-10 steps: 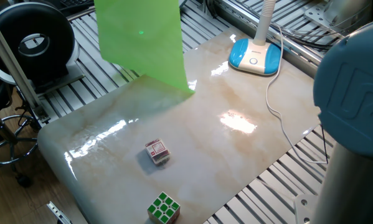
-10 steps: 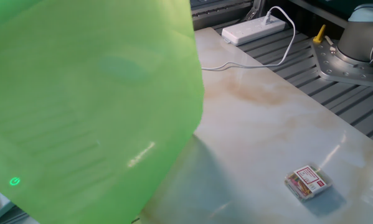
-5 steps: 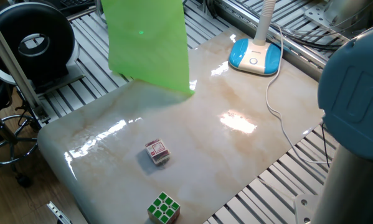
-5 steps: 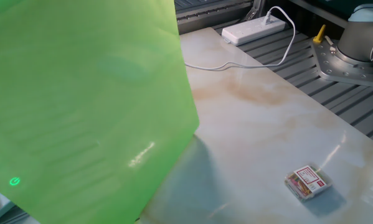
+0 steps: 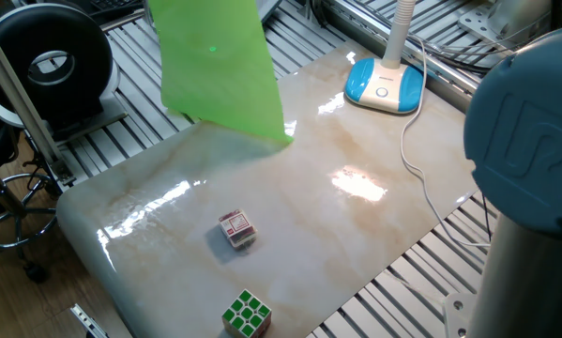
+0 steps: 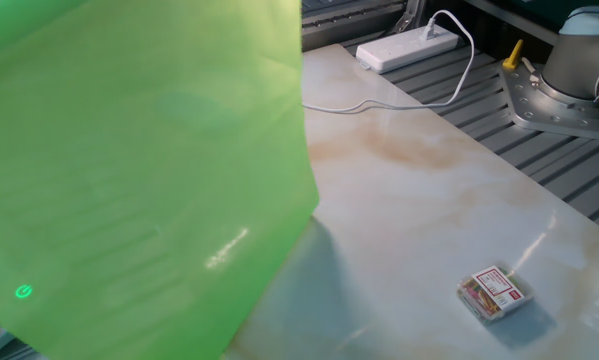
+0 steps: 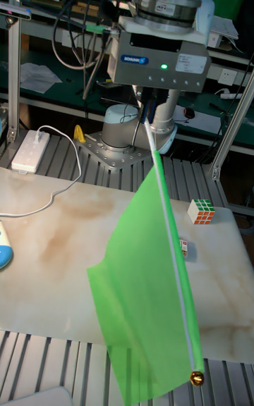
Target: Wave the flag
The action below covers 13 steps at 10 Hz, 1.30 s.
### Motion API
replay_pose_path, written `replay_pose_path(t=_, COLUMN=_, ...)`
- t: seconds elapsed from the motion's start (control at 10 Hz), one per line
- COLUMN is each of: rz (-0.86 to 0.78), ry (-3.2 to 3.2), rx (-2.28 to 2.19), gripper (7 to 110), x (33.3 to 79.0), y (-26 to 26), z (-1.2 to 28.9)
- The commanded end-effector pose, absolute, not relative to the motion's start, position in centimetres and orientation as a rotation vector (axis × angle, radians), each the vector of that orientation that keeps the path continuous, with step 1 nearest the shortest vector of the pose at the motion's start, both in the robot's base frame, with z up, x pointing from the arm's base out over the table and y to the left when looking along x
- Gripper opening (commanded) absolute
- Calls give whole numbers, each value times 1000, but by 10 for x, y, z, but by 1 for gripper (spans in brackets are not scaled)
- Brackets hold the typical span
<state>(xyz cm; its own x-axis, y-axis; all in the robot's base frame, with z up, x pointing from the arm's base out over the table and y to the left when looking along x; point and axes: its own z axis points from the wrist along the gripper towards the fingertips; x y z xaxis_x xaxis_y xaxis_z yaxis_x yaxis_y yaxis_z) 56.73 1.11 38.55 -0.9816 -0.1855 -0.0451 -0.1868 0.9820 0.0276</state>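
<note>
The flag is a bright lime-green cloth (image 7: 141,293) on a long thin white stick (image 7: 173,251) with a gold tip at its low end. My gripper (image 7: 148,114) points down from the top of the tall fixed view and is shut on the stick's upper end, so the flag hangs slanting over the marble table (image 7: 63,237). In one fixed view the cloth (image 5: 220,70) hangs above the table's far left corner. It fills the left half of the other fixed view (image 6: 139,170). The gripper itself shows in neither of those two views.
A green-faced puzzle cube (image 5: 246,313) lies at the table's near edge, with a smaller cube (image 5: 237,228) just behind it. A blue-and-white lamp base (image 5: 384,83) with its cable, a white power strip (image 6: 409,47), the arm's base (image 6: 579,80) and a black fan (image 5: 46,61) surround the table.
The green cloth has swayed a little: its edge swung right and then back left in one fixed view. The arm's blue joint cap shifted slightly. The cubes have not moved.
</note>
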Motion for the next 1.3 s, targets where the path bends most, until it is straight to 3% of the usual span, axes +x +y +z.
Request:
replay_pose_path(t=0.0, rz=127, ry=3099, rx=-171, gripper=7, x=567, y=57, z=391)
replay_pose_path(t=0.3, rz=79, ry=3087, rx=-137, gripper=7, x=570, y=74, z=389)
replay_pose_path(t=1.2, rz=35, ry=3082, rx=-300, gripper=7, x=571, y=16, z=371)
